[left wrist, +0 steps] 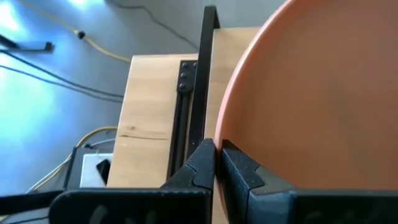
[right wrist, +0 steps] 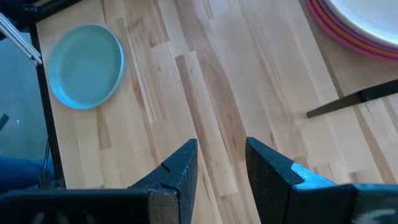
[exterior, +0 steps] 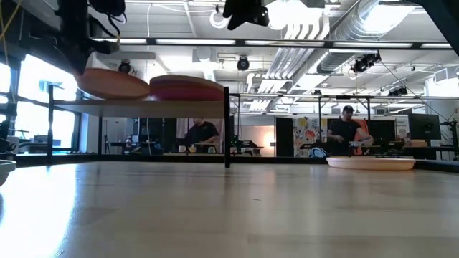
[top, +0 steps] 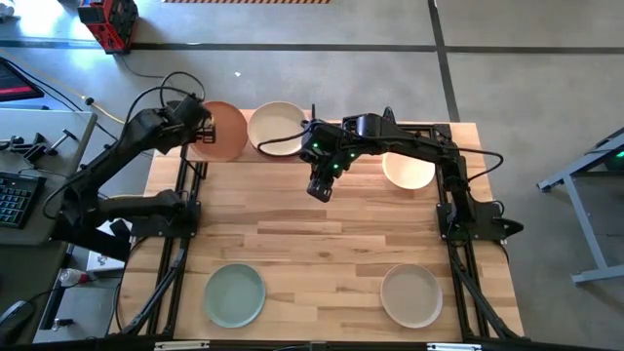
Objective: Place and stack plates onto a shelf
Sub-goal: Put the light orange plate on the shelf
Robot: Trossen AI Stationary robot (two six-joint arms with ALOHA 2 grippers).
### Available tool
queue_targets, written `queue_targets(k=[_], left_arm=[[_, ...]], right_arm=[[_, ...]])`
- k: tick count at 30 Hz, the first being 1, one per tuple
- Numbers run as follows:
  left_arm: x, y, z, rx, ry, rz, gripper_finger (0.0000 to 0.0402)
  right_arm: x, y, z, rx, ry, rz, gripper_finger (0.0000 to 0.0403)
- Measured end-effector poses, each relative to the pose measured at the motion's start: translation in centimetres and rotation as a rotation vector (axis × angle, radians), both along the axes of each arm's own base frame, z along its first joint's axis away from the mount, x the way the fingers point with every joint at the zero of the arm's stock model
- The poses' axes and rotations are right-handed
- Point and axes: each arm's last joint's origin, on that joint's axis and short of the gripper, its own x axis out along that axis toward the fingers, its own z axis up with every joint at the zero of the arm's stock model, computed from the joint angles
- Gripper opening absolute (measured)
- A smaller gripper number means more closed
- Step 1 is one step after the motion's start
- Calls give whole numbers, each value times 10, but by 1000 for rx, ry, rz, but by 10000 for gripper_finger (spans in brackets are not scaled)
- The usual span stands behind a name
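Observation:
My left gripper (top: 202, 125) is shut on an orange plate (top: 222, 131) over the left half of the shelf (exterior: 143, 107), at the table's far edge. Beside it on the shelf stands a stack (top: 276, 128): a cream plate on top, with magenta and orange rims below (right wrist: 348, 38). My right gripper (top: 320, 187) hangs open and empty above the table, just near of the shelf. A cream plate (top: 408, 169), a mint green plate (top: 234, 294) and a beige plate (top: 410, 294) lie flat on the tabletop. My left gripper pinches the orange plate's rim (left wrist: 231, 138) on its left side between the two fingers, reaching in from the table's left. In the low view the plate (exterior: 111, 84) sits tilted, its held side higher and its lower edge down at the shelf board beside the stack.
A thin black shelf post (exterior: 227, 127) stands at the shelf's right end, close to my right gripper. Black frame rails run along both table sides (top: 458, 210). Bare slatted wood (top: 322, 244) lies between the shelf and the two near plates. People sit in the room behind.

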Motion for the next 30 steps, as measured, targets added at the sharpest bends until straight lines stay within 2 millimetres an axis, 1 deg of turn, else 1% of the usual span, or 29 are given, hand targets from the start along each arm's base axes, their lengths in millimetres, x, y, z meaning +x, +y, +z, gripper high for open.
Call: queue_targets(k=[13, 16, 24, 30], left_arm=[[6, 27, -15, -65, 45, 83, 3], [7, 30, -18, -78, 57, 88, 5], [11, 35, -23, -104, 81, 87, 28], [14, 37, -26, -128, 84, 78, 32]], right_arm=[[-2, 0, -1, -17, 19, 33, 114], [-2, 0, -1, -26, 19, 50, 114], [-4, 0, -2, -30, 45, 62, 114], [-5, -3, -2, -35, 44, 66, 114]])
